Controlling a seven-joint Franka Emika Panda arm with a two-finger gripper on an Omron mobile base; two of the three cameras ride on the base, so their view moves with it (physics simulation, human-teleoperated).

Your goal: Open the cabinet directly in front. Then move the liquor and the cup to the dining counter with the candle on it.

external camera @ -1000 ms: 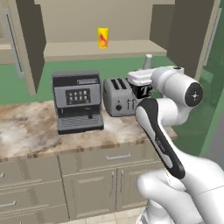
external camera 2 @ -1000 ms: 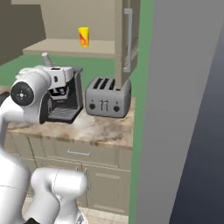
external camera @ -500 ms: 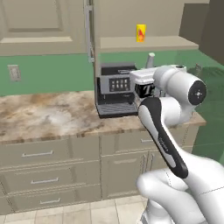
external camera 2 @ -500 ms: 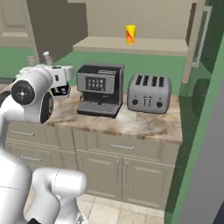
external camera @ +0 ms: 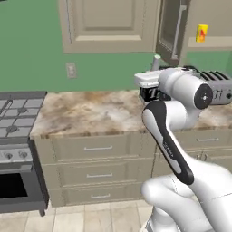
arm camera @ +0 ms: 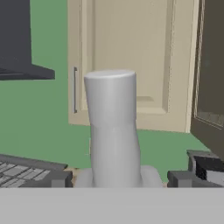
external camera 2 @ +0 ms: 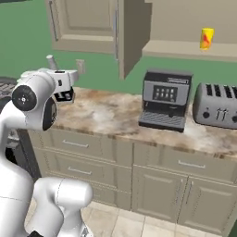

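Note:
My gripper [external camera: 149, 94] [external camera 2: 65, 96] [arm camera: 116, 177] is shut on the liquor, held level in front of my shoulder above the kitchen worktop. The bottle's pale grey neck and cap [arm camera: 111, 127] rise between the dark fingertips [arm camera: 59, 178], and the cap [external camera: 156, 61] [external camera 2: 51, 61] pokes up over the hand. The cabinet stands open, its door [external camera: 174, 29] [external camera 2: 132, 37] swung out. The yellow cup [external camera: 202, 33] [external camera 2: 206, 38] stands upright on the open cabinet's shelf, far right of the hand. The dining counter and the candle are out of view.
A black coffee machine [external camera 2: 165, 99] and a silver toaster [external camera 2: 217, 105] [external camera: 217, 88] stand on the marble worktop [external camera: 86, 111]. A stove [external camera: 18, 108] borders it on the left. A closed wall cabinet [external camera: 108, 25] hangs above, with low drawers [external camera: 97, 148] below.
The camera has swung left: coffee machine, toaster and open cabinet have slid right in both base views and the stove has come in. The gripper keeps the bottle.

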